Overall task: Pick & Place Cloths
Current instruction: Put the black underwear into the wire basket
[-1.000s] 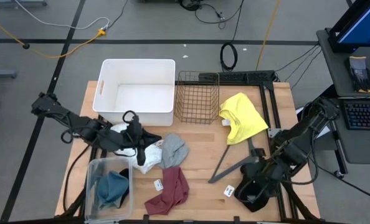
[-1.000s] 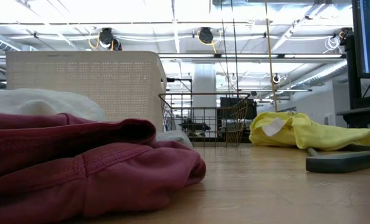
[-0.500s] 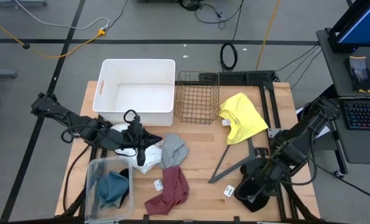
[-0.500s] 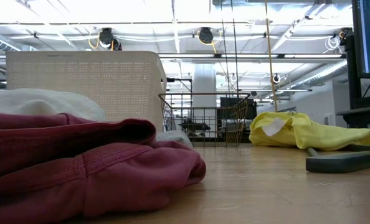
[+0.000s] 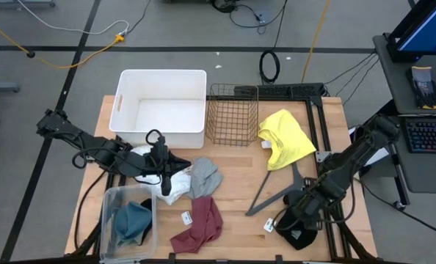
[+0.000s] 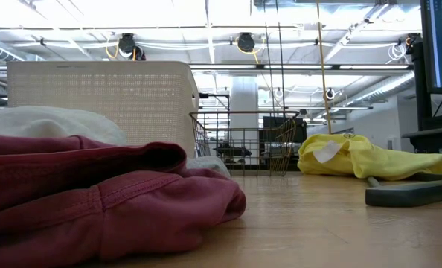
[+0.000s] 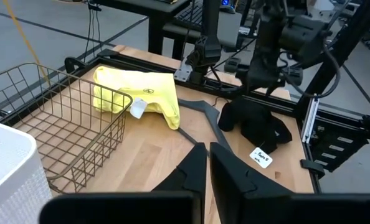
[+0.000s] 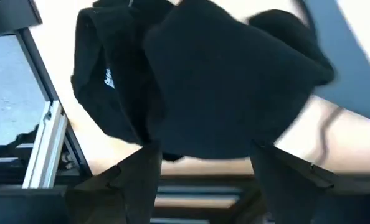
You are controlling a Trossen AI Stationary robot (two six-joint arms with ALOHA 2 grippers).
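Black cloth (image 5: pixel 300 233): lies bunched on the bench at its near right corner, directly under the right hand.
Right hand (image 5: pixel 297 220): fingers now spread apart where a second ago they were shut; it has shifted slightly along the near edge, poised over the cloth, nothing held.
Meaning: likely opening for a grasp on the black cloth, not yet closed.
Left hand (image 5: pixel 164 178): fingers pressed together, empty as far as can be seen, waiting over the white cloth (image 5: pixel 172 189) near the left side.
Yellow cloth (image 5: pixel 285 138): unmoved beside the wire basket (image 5: pixel 232 114).
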